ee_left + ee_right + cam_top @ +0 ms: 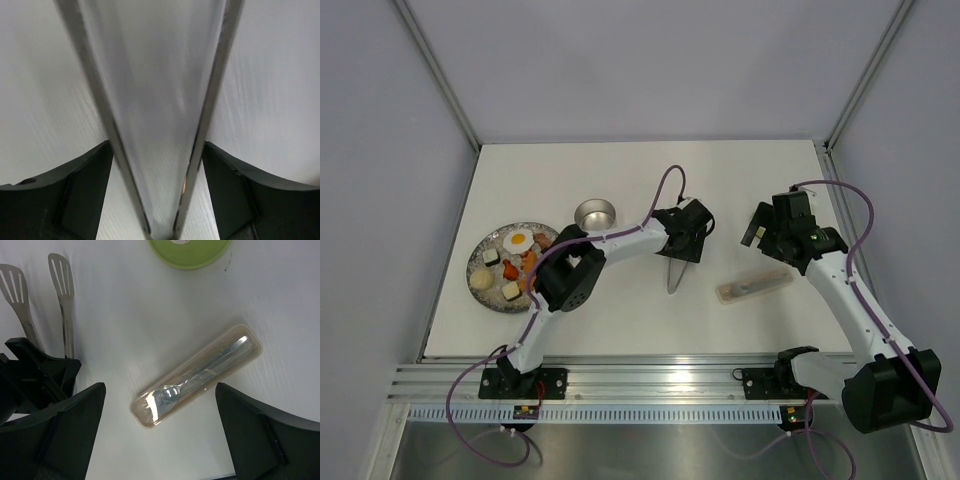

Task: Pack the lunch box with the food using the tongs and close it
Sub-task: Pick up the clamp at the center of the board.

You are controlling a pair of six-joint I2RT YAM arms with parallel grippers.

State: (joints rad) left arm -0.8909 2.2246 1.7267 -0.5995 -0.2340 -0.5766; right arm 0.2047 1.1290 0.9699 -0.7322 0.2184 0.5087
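Note:
The tongs (673, 272) lie on the table mid-way, their V pointing toward the arms' bases. My left gripper (679, 254) is down over them. In the left wrist view both slim arms of the tongs (202, 125) run between my fingers (75, 190), and each finger touches an arm from outside. The steel lunch box (595, 212) stands open to the left. Its green lid (190, 250) shows at the top of the right wrist view. Food such as the fried egg (521, 240) rests on the plate (480, 290). My right gripper (160, 385) hangs open above the table.
A long translucent case (753, 285) with cutlery inside lies under my right gripper; it also shows in the middle of the right wrist view as the case (197, 377). The tongs' slotted tips (61, 275) show there at upper left. The table's near edge lies just below the case.

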